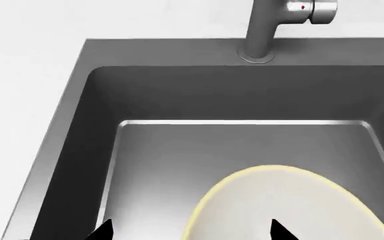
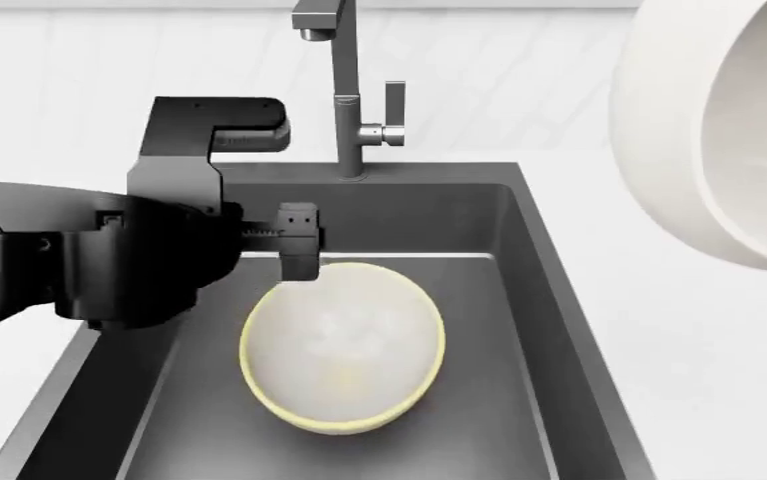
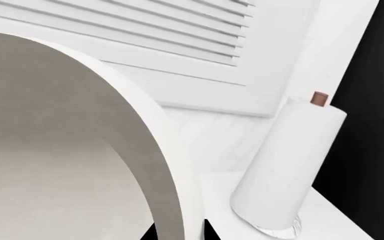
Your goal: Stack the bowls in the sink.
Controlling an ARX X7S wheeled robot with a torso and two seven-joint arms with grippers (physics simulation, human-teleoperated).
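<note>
The cream bowl (image 2: 343, 345) with the pale yellow rim sits on the floor of the sink (image 2: 517, 300). It is the right way up and a little tilted. It is near the middle of the dark grey basin, closer to the back.

The left gripper (image 2: 296, 245) hangs over the sink, just above the back edge of the cream bowl. In the left wrist view two dark fingertips (image 1: 282, 231) show well apart, one over the bowl (image 1: 292, 210) and one beside it. The fingers are spread wide and hold nothing. The black left arm (image 2: 103, 260) comes in from the left side over the sink's edge.

The big white bowl (image 2: 717, 130) is up in the air at the right, high above the counter (image 2: 703, 360) and close to the head camera. It is tipped on its side. In the right wrist view the right gripper (image 3: 178, 231) has its two dark tips tight on the thick wall of the white bowl (image 3: 65, 140), one tip on each side, so it is gripping that bowl.

Farther back, the tall grey faucet (image 2: 346, 90) stands at the back edge of the sink. Behind the right arm, a white paper towel roll (image 3: 289, 165) stands upright on the counter, by a white wall with slats (image 3: 178, 35).
</note>
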